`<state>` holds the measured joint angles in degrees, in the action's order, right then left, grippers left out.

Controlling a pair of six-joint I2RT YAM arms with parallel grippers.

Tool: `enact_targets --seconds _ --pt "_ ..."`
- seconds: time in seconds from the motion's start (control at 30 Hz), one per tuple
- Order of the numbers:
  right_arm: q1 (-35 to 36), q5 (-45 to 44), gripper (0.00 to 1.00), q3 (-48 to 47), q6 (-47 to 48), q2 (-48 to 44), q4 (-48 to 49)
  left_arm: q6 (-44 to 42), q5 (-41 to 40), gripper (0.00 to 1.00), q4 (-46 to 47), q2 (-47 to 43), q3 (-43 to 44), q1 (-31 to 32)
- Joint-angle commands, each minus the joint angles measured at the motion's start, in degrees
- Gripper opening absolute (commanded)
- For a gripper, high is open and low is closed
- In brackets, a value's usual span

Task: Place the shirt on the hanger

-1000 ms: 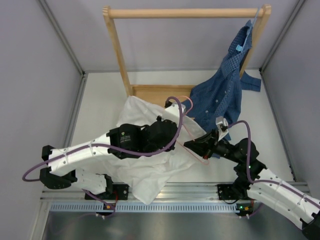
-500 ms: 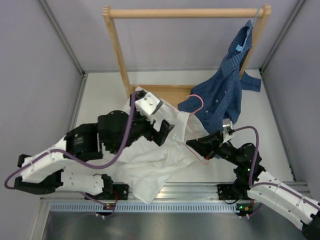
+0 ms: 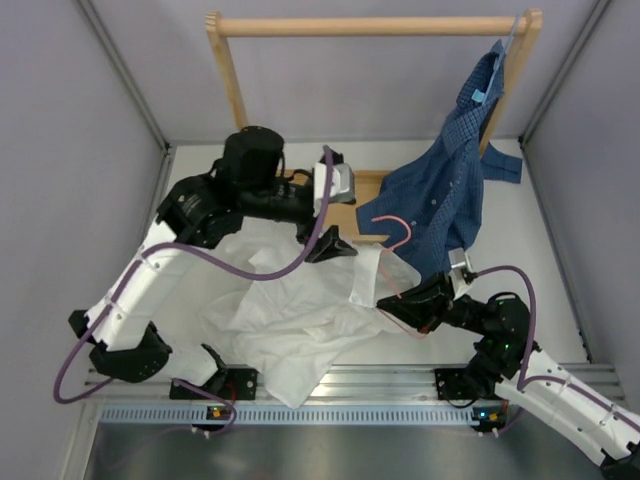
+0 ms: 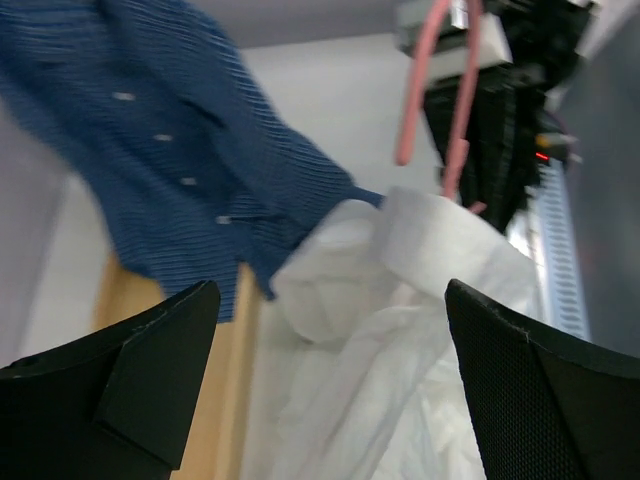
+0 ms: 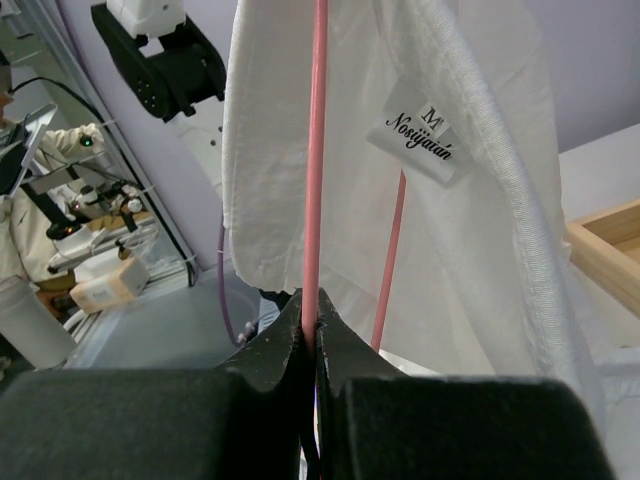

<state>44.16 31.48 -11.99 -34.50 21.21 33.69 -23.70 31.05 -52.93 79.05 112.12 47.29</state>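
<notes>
Crowding the hanger (image 5: 313, 150), blue shirt (image 3: 440, 190), perhaps touching

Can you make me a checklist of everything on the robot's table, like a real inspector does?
Surface: white table, mostly covered by cloth and arms.
Job's things: shirt crumpled on the table, its collar end draped over the hanger.
Clutter: blue shirt hanging from the corner of a wooden rack.
Grippers: left gripper open above the shirt, holding nothing; right gripper shut on the hanger's wire.
Cables: purple cables loop along both arms.
Surroundings: grey walls on three sides.
</notes>
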Motion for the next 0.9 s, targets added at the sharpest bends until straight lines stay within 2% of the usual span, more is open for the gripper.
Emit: enact_targets --seconds 0.0,0.13,0.23,0.3,0.43,0.5,0.53,0.63,0.87 --pt "0.75 2.88 0.0 -2.94 2.41 -1.17 -0.63 -5.38 23.34 0.98 -11.76 1.46 -1.01 -0.27" --pt "0.75 3.84 0.0 -4.53 4.09 -1.7 -4.24 -9.07 31.61 0.93 -11.76 -0.03 -5.32 -0.27" --pt "0.75 6.48 0.0 -5.24 3.65 -0.91 -3.55 -8.91 32.41 0.73 -11.67 1.37 -5.15 -0.27" --pt "0.75 7.8 0.0 -5.24 3.04 -0.04 -1.54 -8.29 31.89 0.64 -11.76 2.25 -4.98 -0.27" --pt "0.75 11.4 0.0 -5.5 1.2 1.9 1.89 -8.02 32.06 0.6 -11.85 4.27 -5.94 -0.27" --pt "0.75 12.02 0.0 -6.2 1.01 2.78 2.17 -8.11 32.76 0.53 -11.85 4.62 -6.29 -0.27" --pt "0.75 12.37 0.0 -6.47 1.1 2.96 1.99 -8.11 33.54 0.45 -11.85 4.8 -6.38 -0.27" --pt "0.84 12.81 0.0 -7.08 1.45 3.66 1.73 -8.03 34.95 0.38 -11.33 4.54 -6.21 -0.27" --pt "1.54 13.16 0.0 -8.22 1.37 4.89 2.61 -8.02 37.32 0.34 -10.27 3.22 -7.96 -0.27"
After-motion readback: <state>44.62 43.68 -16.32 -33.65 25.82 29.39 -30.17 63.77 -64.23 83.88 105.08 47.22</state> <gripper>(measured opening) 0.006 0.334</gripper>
